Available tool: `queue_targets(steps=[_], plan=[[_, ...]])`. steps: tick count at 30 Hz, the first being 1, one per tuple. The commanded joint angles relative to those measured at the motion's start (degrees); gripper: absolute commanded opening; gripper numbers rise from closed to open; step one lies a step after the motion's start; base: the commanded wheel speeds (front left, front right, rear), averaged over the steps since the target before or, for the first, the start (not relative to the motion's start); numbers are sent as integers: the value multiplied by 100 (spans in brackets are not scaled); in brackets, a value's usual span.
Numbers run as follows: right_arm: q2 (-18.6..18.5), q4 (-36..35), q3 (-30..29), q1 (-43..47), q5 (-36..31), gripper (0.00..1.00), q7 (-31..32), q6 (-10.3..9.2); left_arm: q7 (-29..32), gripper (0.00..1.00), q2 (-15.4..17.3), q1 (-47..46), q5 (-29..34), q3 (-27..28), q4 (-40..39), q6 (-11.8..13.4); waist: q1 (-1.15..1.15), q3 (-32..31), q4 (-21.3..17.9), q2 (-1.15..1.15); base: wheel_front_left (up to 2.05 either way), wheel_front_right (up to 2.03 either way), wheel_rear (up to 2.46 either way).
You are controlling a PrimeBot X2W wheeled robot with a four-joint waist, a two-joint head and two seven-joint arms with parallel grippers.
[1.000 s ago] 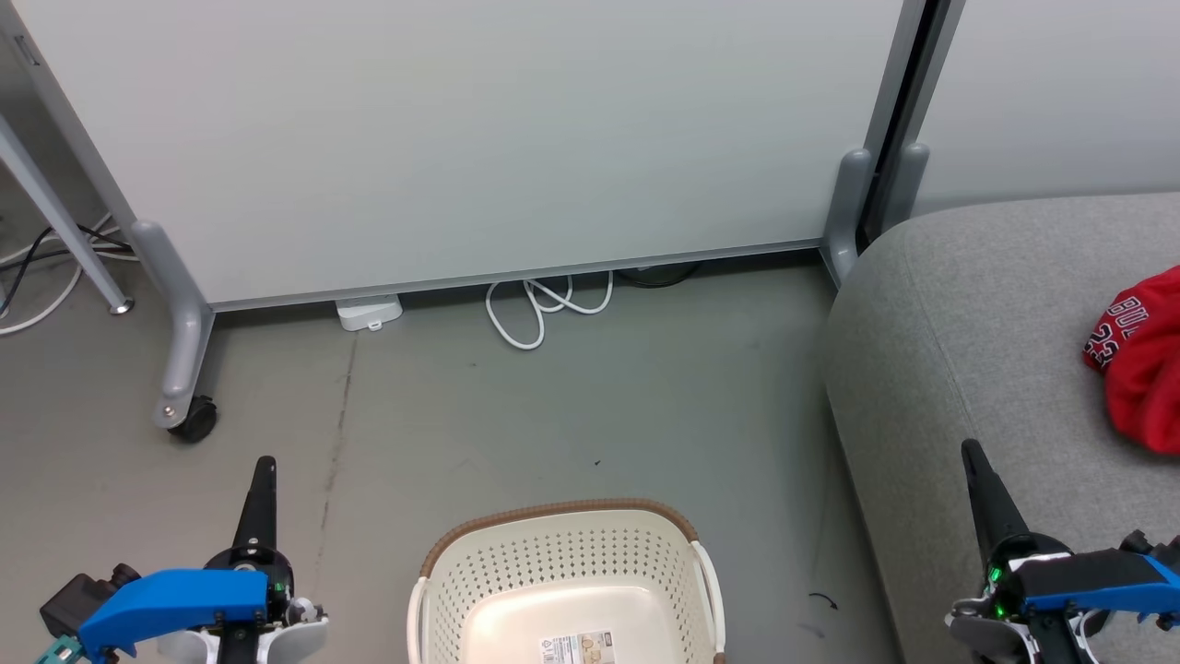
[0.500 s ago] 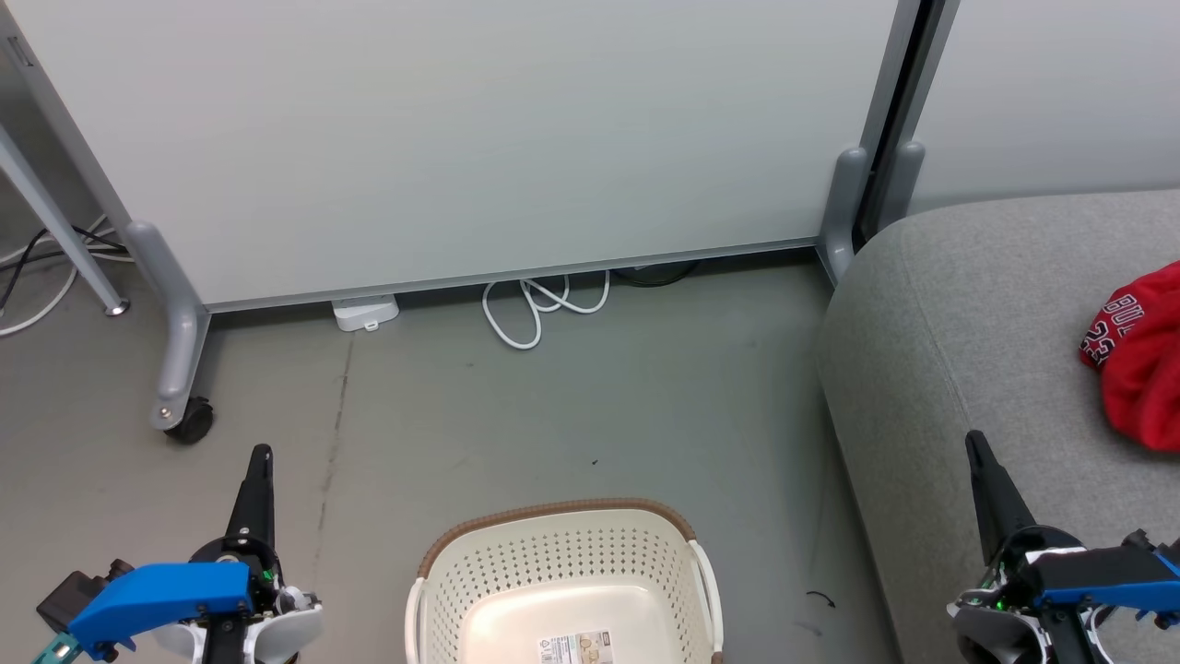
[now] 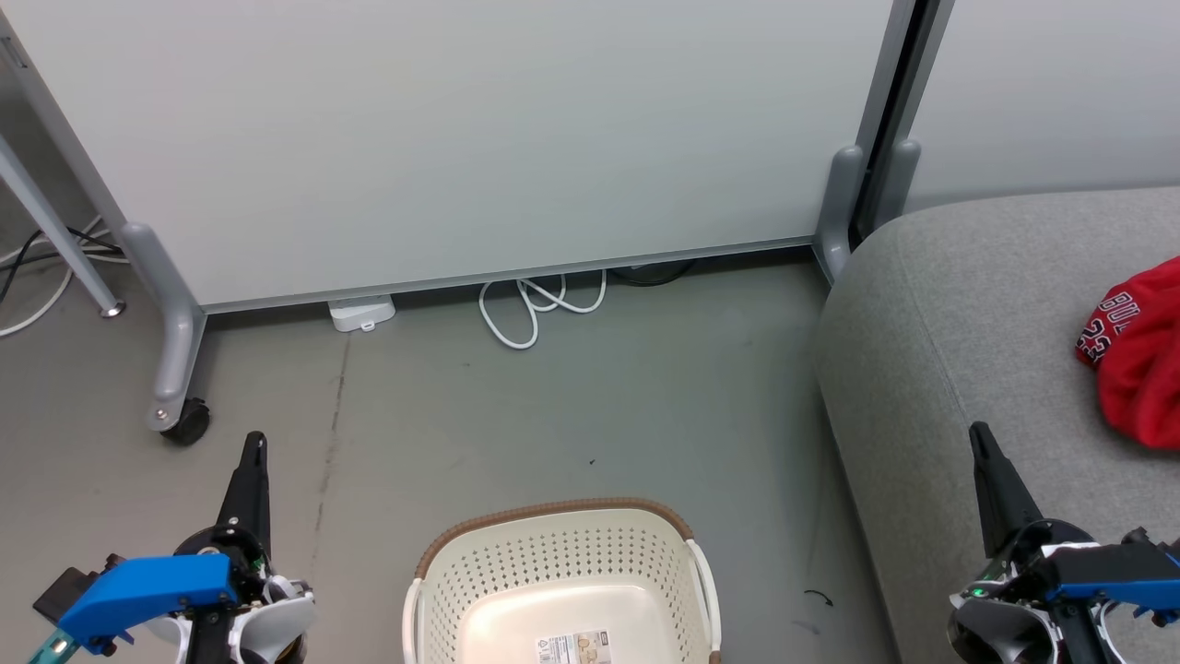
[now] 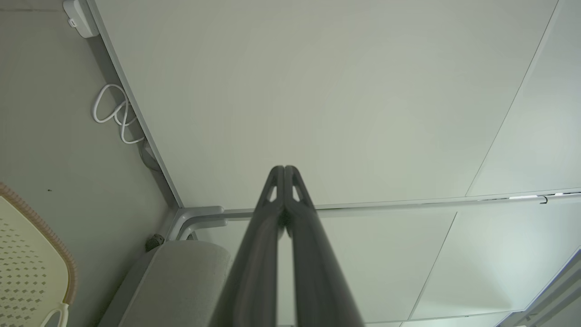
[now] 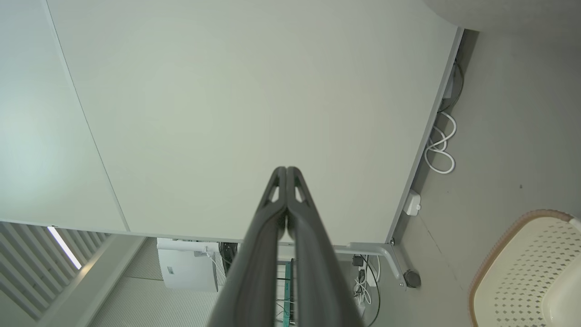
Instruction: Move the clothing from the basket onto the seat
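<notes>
the left gripper (image 3: 253,454) hangs over the floor (image 3: 572,397) at lower left. its two fingers (image 4: 258,254) are pressed together tip to tip and pinch nothing. to its right, at the bottom edge, sits the basket (image 3: 553,510). the part in view is bare but for a label (image 3: 575,646) on its base. the near part is cut off, so i cannot tell if anything is left there. further right the seat (image 3: 959,304) stands near the basket, with a strip of floor between them. the right gripper (image 3: 980,441) is seen against the seat's front, its fingers (image 5: 313,254) likewise closed flat on each other and empty. the clothing (image 3: 1138,364) lies on the seat at far right, a red heap with white lettering that runs out of frame.

by my reading the move is all but done, and the step in hand is to confirm the basket is empty. to do it well, tip the head down until the whole base shows before calling it. if a piece turns up, spread the fingers first and drop straight in, clear of rim and handles. pinch a fold near its middle, lift it over the rim, and lay it well in from the seat's rounded edge, since thin cloth could slide off.
</notes>
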Motion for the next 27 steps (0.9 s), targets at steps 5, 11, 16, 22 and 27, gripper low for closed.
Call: queue_targets(steps=[5,11,16,22,27], plan=[[-39,-48,-24,-83,238,0,52,4,76,0,-14,-88,-209,42,-52,-20,0,2,-10,0,0,0,0],[-38,-47,-22,-82,222,0,48,4,74,0,-14,-78,-201,40,-50,-20,0,2,-10,0,0,0,0],[-38,-46,-22,-82,222,0,48,4,73,0,-14,-78,-201,40,-50,-20,0,2,-10,0,0,0,0],[-38,-46,-21,-82,222,0,48,4,73,0,-14,-78,-201,39,-50,-20,0,2,-10,0,0,0,0],[-38,-46,-21,-82,222,0,48,4,73,0,-13,-78,-201,39,-50,-20,0,2,-10,0,0,0,0]])
